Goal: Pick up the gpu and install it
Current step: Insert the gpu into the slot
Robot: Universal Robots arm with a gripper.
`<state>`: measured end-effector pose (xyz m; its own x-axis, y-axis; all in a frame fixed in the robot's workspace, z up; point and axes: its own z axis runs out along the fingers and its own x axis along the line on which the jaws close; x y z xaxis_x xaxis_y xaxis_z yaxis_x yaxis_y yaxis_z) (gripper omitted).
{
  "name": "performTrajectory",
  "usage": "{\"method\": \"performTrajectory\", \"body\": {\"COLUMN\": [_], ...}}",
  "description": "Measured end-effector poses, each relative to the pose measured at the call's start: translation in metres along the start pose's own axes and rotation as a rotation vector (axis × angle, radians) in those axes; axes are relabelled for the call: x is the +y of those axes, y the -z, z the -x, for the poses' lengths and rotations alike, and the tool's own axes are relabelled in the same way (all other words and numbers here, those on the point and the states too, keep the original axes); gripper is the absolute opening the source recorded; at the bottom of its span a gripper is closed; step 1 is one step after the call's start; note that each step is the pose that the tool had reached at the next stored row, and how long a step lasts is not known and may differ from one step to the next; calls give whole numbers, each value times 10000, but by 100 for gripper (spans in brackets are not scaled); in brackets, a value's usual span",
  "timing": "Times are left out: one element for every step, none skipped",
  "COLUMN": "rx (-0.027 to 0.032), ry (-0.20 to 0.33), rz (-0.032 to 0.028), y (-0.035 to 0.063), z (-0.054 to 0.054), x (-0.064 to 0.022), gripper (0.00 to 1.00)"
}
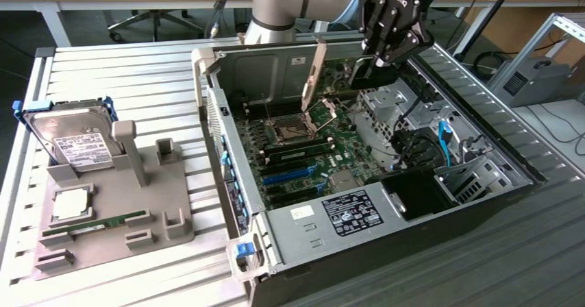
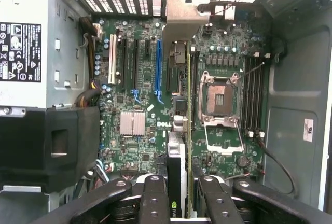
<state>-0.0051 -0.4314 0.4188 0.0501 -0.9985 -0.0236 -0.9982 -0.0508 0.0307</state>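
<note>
Your arm (image 1: pixel 292 2) reaches in from the far edge of the bench (image 1: pixel 119 74), wrist tipped down over the open computer case (image 1: pixel 384 279), fingers pointing into it. The end effector (image 1: pixel 379 62) is clamped on the gpu (image 2: pixel 177 156), one finger on each flat face, gripping the end away from the bracket (image 2: pixel 179 19).

The card's held on edge, thin side facing the wrist camera. Its long axis runs from the fingers toward the case's slotted rear wall, silver bracket end out front. In the wrist view that line is parallel to the expansion slots on the motherboard (image 2: pixel 135 94), sitting between the blue slot (image 2: pixel 157 63) and the processor socket (image 2: pixel 220 99). From the exterior view the bracket stands nearly upright with a slight lean, and the card looks lifted above the board, not seated in any slot.

The case takes up the bench's side on the exterior view's right. Near the edge on the exterior view's left there's a grey holder (image 1: pixel 146 197) with a hard drive (image 1: pixel 78 142) propped in it, well apart from the case.
</note>
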Motion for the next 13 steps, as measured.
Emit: {"method": "performTrajectory", "body": {"rx": [9,13,18,23,26,25,25,24,21,21,21,19,19], "ry": [1,1,0,1,-1,-10,-23,-45,-111,-192,-263,-270,-272], "rz": [-10,-31,-73,-102,-119,-138,-140,-141,-144,-145,-145,-146,-146], "y": [-6,-14,-26,-34,-38,-45,-49,-52,-57,-58,-59,-60,-60], "z": [4,6,10,12,12,13,13,13,13,13,13,13,13], "x": [22,43,77,98,109,123,128,131,136,138,141,141,141], "gripper": [27,27,27,27,27,27,27,27,27,27,27,27,27]}}
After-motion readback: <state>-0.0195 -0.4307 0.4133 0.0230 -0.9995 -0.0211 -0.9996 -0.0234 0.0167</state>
